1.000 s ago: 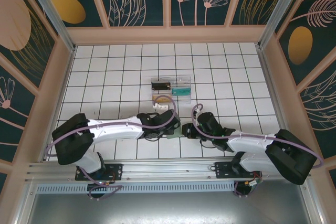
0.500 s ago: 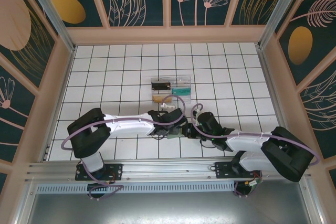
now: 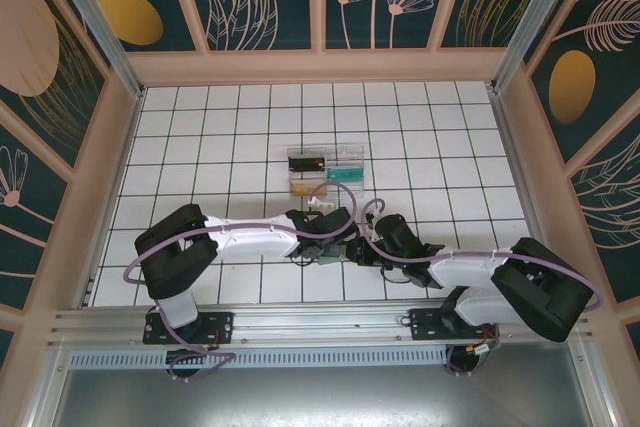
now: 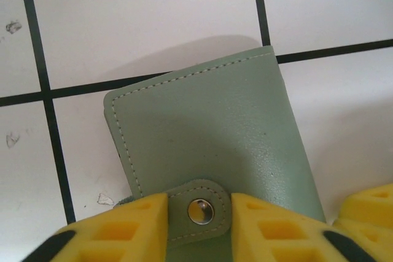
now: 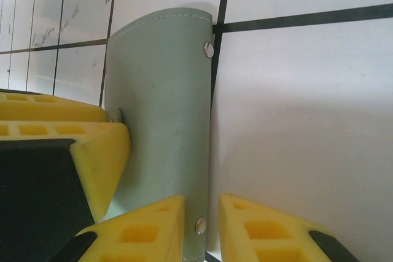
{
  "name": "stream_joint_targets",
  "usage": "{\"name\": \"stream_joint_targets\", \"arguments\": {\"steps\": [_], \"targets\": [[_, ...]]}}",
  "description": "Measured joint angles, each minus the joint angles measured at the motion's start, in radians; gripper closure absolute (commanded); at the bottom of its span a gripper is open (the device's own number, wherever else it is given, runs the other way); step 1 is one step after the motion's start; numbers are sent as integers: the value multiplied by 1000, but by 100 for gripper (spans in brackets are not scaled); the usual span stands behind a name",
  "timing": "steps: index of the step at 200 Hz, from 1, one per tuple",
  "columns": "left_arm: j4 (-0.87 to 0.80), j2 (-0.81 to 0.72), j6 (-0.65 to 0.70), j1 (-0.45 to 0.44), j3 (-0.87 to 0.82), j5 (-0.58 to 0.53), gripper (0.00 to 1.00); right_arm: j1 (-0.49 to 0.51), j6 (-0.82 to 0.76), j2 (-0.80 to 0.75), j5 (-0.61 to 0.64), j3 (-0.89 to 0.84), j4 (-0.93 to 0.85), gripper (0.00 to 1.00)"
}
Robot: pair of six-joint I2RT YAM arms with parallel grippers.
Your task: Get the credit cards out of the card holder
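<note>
The card holder (image 4: 209, 121) is a grey-green wallet, folded shut on the white tiles, its snap tab (image 4: 199, 210) done up. My left gripper (image 4: 199, 204) is part open around that tab, with a yellow finger on each side of it. My right gripper (image 5: 202, 210) straddles the card holder's (image 5: 163, 102) long edge by a rivet, still part open around it. In the top view both grippers (image 3: 335, 245) (image 3: 358, 250) meet at the table's near middle. No credit cards show inside the closed holder. A dark card (image 3: 307, 160) and a teal card (image 3: 345, 175) lie in the tray.
A clear plastic compartmented tray (image 3: 352, 155) stands just beyond the grippers, with a yellowish item (image 3: 300, 187) in its near left compartment. Wooden walls ring the tiled table. Both arms stretch low across the front rows of tiles.
My left arm has come down a little at the card holder, and its fingers are closing on the snap tab. The right gripper has stayed on the holder.
</note>
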Motion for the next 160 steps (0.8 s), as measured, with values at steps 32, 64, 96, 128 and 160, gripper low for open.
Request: {"name": "stream_joint_targets", "arguments": {"steps": [32, 64, 96, 128, 160], "targets": [[2, -6, -1, 0, 1, -2, 91, 0, 0, 3, 0, 0, 1, 77], [1, -18, 6, -1, -2, -2, 100, 0, 0, 13, 0, 0, 7, 75], [36, -43, 6, -1, -37, -2, 100, 0, -2, 11, -8, 16, -11, 60], [93, -109, 10, -1, -116, 5, 100, 0, -2, -10, -3, 51, -54, 57], [139, -126, 26, -1, -140, 6, 100, 0, -8, -6, -3, 101, -84, 60]]}}
